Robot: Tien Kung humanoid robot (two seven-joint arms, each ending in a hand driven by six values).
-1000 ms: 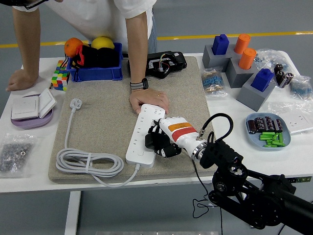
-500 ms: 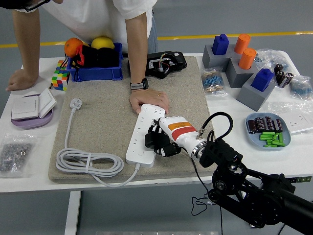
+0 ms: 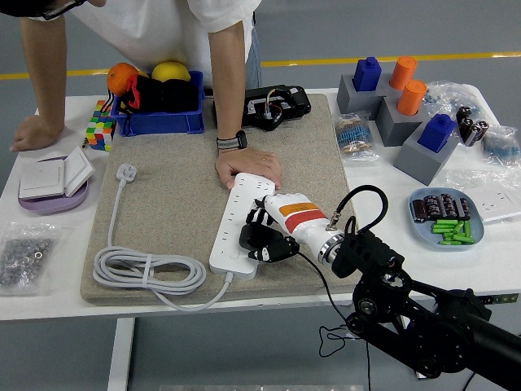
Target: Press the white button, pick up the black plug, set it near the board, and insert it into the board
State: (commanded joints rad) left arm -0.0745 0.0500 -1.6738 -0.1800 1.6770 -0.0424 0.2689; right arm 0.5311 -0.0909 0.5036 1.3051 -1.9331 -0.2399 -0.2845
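A white power strip (image 3: 234,213) lies on the beige mat (image 3: 171,195), running from the middle toward the near edge. My right hand (image 3: 267,233), white with black fingers and an orange band, is shut on the black plug (image 3: 252,239). It holds the plug against the strip's right side near the lower sockets. The plug's pins are hidden by my fingers. A person's hand (image 3: 248,167) rests on the strip's far end and holds it down. The strip's cable lies coiled (image 3: 146,269) at the mat's near left.
The person's other hand (image 3: 32,134) leans on the table's far left. A blue bin (image 3: 159,122) with fruit, a black device (image 3: 277,104) and grey blocks (image 3: 407,114) stand at the back. A blue dish (image 3: 427,230) of batteries lies right, a wall switch (image 3: 55,179) left.
My right hand has shifted slightly left with the black plug, closer over the strip's sockets. The person's hand stays on the strip's far end.
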